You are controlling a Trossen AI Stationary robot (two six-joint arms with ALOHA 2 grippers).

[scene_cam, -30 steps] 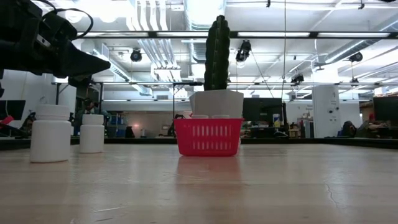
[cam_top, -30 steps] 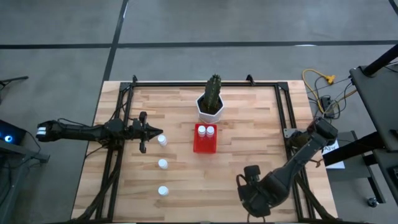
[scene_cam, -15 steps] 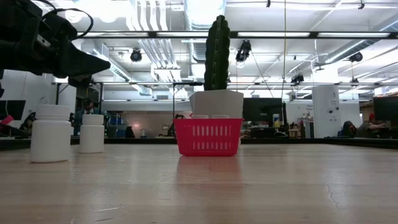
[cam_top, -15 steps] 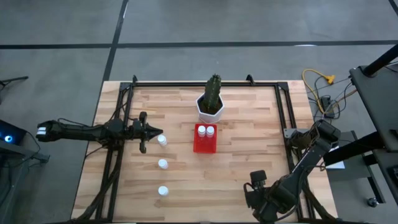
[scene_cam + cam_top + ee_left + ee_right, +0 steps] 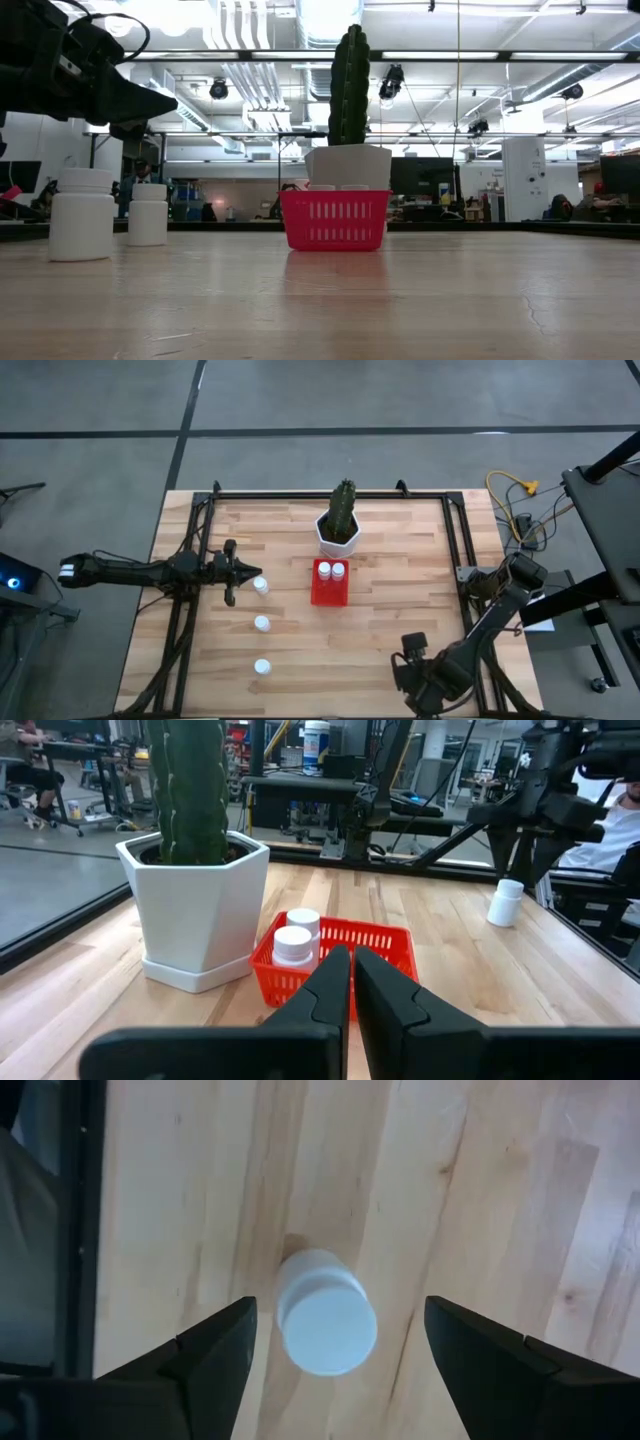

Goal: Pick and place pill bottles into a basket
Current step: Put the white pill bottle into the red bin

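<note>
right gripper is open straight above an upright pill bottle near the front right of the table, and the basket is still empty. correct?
Not quite: the basket is not empty. The high view shows two pill bottles standing in it, and the left wrist view shows them too. The rest holds: in the right wrist view the right gripper is open above an upright bottle.

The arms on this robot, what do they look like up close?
Both are dark, nearly black, slim jointed arms. The left arm is a long thin rod with a white band near its base. The right arm has bulkier rounded joints. Each ends in two flat, tapered black fingers.
</note>
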